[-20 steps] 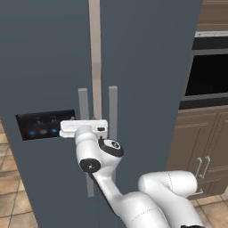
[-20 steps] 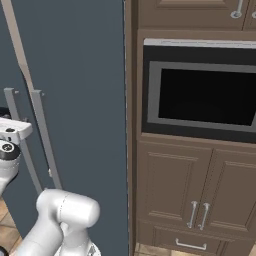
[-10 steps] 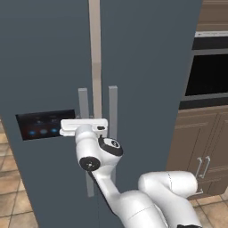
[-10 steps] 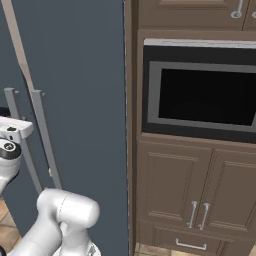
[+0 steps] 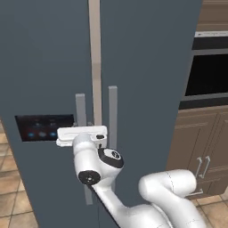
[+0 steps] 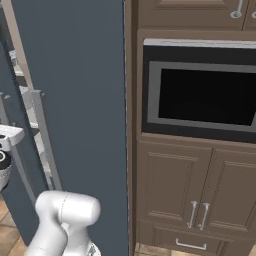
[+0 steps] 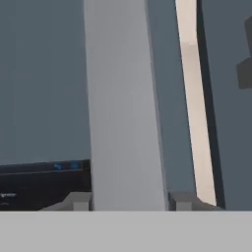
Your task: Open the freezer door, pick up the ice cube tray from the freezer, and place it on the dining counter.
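Note:
The freezer door is the slate-blue one on the left, with a black display panel. In the hand view its grey bar handle runs upright between my two fingertips, which press against both sides of it. My gripper is shut on this handle. Seen from the left base view, the white hand sits across the same handle, just right of the panel. The ice cube tray is hidden behind the door. The dining counter is out of view.
The wider slate-blue door stands to the right with its own grey handle. A pale strip shows between the two doors. Right of the fridge are a built-in oven and dark wood cabinets.

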